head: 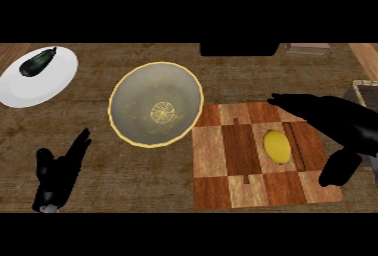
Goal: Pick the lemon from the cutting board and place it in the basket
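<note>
Item, far left rear: round white plate (46, 86) bearing one dark green, elongated vegetable (37, 62), lying well apart from all task pieces. Item, lower left: black left hand (63, 169), fingers straight and slightly spread, holding nothing, resting on the brown wood-grain counter top (148, 175) well apart from the board. Item, centre: round shallow bowl, pale grey inside with a golden rim (144, 87), nothing in it, its right side just beside the board's upper left corner. Item, right of centre: rectangular cutting board of light and dark brown wooden checks (229, 145). Item, on the right half of that board: smooth yellow oval lemon (277, 146), long axis running away from the robot, top to bottom in the view, not touched by either hand. Item, right edge: black right hand (347, 125), fingers (295, 103) straight and reaching leftward over the board's far right corner, thumb (338, 171) spread wide over the near right edge; nothing is pinched. Relation of note: the lemon lies just to the left of the right palm, inside the span between fingers and thumb, with a visible gap on each side. By judgement, the right hand is much the nearer, and a grasp across the lemon's short width calls for a small shift leftward and down before closing; the basket then lies to the right.
</note>
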Motion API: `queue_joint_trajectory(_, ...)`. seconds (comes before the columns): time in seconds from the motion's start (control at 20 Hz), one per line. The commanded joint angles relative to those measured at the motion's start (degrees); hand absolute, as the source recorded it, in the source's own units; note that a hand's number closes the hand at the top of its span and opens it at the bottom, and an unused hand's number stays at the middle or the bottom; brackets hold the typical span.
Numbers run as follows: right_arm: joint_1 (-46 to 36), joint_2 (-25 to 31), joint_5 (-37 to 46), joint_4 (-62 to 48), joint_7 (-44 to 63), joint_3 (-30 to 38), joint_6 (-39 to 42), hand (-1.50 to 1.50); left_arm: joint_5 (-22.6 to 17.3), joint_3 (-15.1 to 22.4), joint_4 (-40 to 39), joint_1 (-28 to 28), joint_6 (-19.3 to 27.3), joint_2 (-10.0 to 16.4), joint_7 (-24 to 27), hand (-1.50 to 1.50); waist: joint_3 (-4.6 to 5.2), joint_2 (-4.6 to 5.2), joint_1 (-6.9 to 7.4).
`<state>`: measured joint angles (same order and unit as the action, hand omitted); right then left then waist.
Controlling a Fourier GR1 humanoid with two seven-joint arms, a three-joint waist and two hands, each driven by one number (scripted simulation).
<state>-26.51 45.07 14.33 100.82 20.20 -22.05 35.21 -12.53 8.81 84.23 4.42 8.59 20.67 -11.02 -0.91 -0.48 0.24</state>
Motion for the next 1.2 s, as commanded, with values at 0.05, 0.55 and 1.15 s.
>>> queue_joint_trajectory(0.05, -0.1, -3.8, 3.4, -1.0, 1.3, -1.1, -0.8, -1.50, -0.1, 0.6, -3.9, 2.0, -0.2, -1.4, -3.0, 0.00, 0.93, 0.56, 0.09)
queue_joint_trajectory(0.55, 2.3, -5.8, 12.2, -9.8, -9.6, -2.5, -5.6, -1.50, -0.8, -0.9, -2.0, 2.7, -2.9, -0.8, -3.7, 0.00, 0.87, 0.68, 0.45)
queue_joint_trajectory(1.15, 2.9, -11.2, 18.6, -14.2, -6.8, -5.9, -5.1, -1.50, 0.9, -1.8, -5.1, 1.3, -2.3, -3.0, -3.0, 0.00, 0.92, 0.68, 0.05)
